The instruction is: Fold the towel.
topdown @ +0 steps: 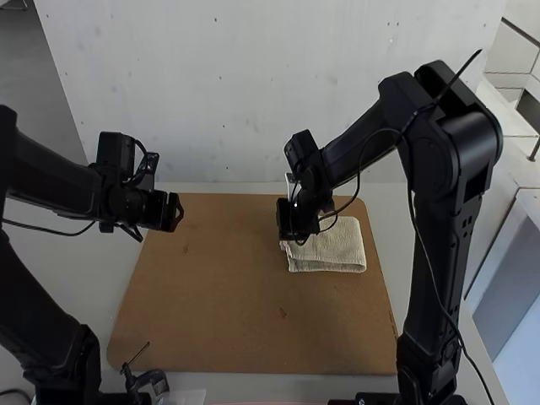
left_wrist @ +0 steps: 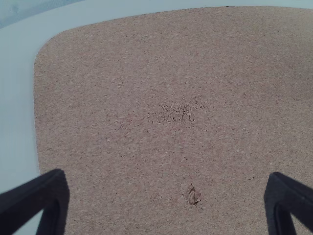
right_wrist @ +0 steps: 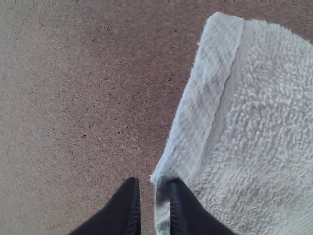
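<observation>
The white towel (topdown: 333,249) lies folded into a small, flat shape on the far right part of the brown board (topdown: 219,295), which sits on the bench (topdown: 261,384). The right pincer (topdown: 291,236) is down at the towel's left edge, with just a narrow gap between its tips. The left pincer (topdown: 175,213) is wide, with nothing in it, above the board's far left part.

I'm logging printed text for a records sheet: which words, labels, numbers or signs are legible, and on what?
None that can be read.
Towel: no lettering on the part in sight.
Brown board: dark specks and marks, not letters.
Right arm: tiny marks, too small to tell whether they are text.
</observation>
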